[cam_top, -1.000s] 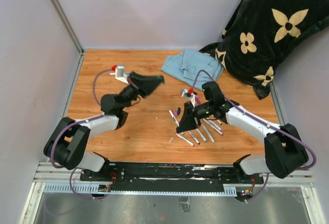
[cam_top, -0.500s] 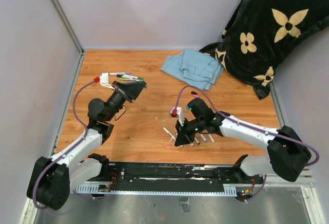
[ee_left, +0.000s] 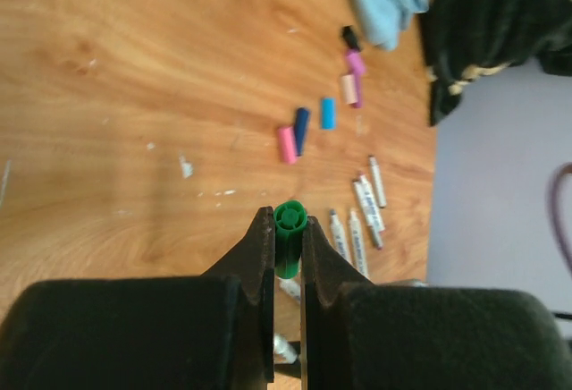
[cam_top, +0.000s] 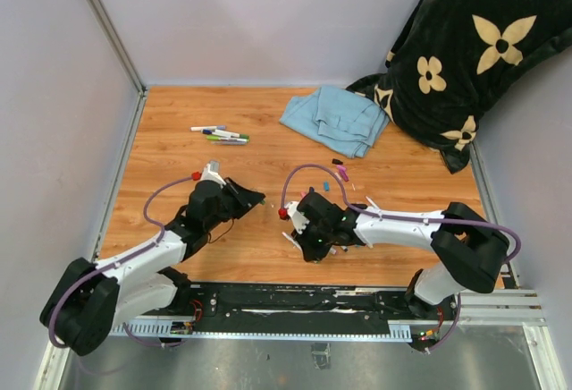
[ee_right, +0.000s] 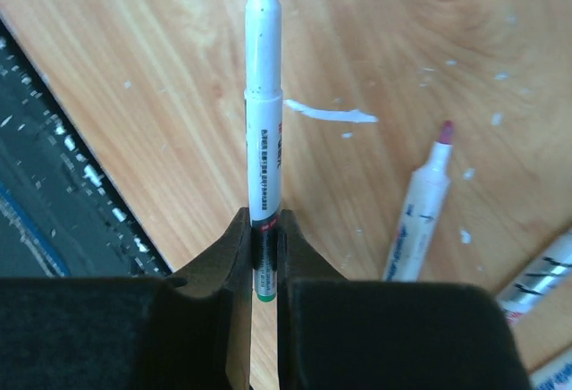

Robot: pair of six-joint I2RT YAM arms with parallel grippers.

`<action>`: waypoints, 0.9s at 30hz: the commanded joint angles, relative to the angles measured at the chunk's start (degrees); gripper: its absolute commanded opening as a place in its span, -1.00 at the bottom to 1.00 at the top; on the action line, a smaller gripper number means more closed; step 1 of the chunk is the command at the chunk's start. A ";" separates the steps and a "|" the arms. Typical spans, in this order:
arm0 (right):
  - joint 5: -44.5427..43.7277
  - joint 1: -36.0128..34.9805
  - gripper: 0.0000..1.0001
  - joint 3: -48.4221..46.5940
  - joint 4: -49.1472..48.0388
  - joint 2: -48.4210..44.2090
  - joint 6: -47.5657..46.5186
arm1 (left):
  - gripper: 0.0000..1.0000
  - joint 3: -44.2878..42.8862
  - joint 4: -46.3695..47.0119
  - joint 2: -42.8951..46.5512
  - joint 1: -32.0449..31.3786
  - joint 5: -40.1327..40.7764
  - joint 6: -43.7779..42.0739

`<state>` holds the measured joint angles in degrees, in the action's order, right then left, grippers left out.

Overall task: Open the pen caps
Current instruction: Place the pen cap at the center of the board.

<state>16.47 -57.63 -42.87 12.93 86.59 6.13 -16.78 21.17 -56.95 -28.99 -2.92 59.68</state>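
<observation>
Cap (ee_left: pixel 290 221) in left end effector (ee_left: pixel 287 245), marker (ee_right: pixel 264 131) in right end effector (ee_right: pixel 264 233).

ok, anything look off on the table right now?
Mostly expected clutter: loose caps scattered on the wood, and an uncapped marker lying bare-tipped. The one oddity is a white smear with small flecks around it on the table, like residue or a scraped finish. Nothing looks broken.

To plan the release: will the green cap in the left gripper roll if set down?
Probably, if laid sideways: the green cap is a cylinder, and the table looks smooth. It seems stiff; the left gripper pinches it without squashing.
</observation>
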 commanded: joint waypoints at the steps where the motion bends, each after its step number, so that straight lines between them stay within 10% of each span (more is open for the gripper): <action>1: -9.93 -0.47 -0.96 -1.15 1.94 1.03 2.34 | -0.99 -4.52 -9.30 -6.01 -3.14 9.85 5.04; 20: -12.34 1.59 -0.63 -2.52 3.47 4.62 3.13 | -0.91 -11.67 -5.87 -26.26 -6.87 9.76 7.61; 27: -12.09 2.16 -0.49 -2.56 3.44 4.80 3.12 | -0.46 -12.40 -5.69 -28.82 -7.12 10.00 7.79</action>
<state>7.25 -56.49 -46.15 12.88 89.19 9.19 -27.77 14.87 -84.73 -35.46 5.58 67.44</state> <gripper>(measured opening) 0.243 0.232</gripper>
